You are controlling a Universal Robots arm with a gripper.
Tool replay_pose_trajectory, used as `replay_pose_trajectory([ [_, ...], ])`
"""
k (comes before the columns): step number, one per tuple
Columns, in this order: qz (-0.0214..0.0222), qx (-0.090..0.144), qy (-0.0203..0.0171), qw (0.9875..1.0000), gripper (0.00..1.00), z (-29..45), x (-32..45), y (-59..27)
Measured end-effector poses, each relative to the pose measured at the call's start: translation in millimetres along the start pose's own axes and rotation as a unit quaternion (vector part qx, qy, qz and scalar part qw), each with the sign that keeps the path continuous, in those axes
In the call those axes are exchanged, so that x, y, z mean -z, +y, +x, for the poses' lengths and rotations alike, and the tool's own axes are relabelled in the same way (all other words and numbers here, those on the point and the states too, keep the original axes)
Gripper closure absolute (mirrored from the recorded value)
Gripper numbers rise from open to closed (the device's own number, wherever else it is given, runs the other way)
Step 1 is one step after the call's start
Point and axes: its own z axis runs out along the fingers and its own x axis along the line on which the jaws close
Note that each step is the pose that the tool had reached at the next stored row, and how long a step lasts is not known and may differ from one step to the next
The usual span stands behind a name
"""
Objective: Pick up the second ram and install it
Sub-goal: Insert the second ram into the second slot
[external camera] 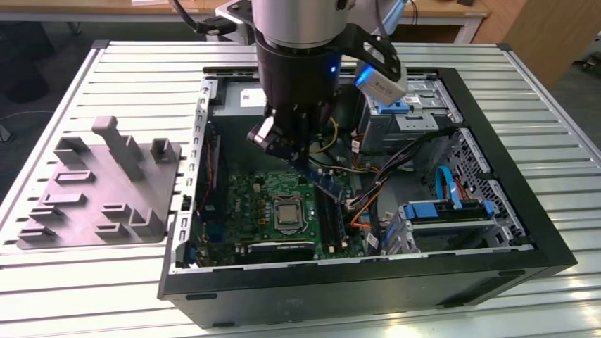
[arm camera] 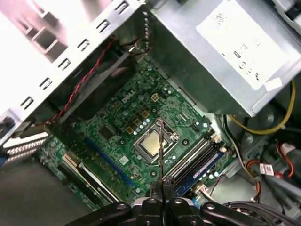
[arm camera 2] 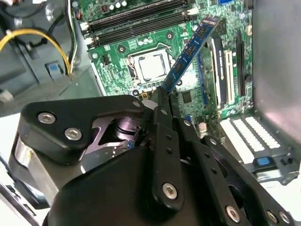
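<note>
The hand, closed on the second ram, holds it above the motherboard (carry step). Tilted, it likely needs squaring to a slot.

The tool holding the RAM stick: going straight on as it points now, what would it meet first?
Probably the green motherboard, near its CPU socket and memory slots. The held RAM stick would touch before the tool. Depth is unclear.
</note>
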Motion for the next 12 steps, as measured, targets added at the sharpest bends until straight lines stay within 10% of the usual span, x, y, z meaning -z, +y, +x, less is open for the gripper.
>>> replay_pose_trajectory([
  [6,0.0008,-0.048,0.0014,0.9988,0.87,0.0,-0.2,0.0],
  [12,0.0018,-0.102,0.0031,0.9947,0.87,0.0,-0.9,0.0],
])
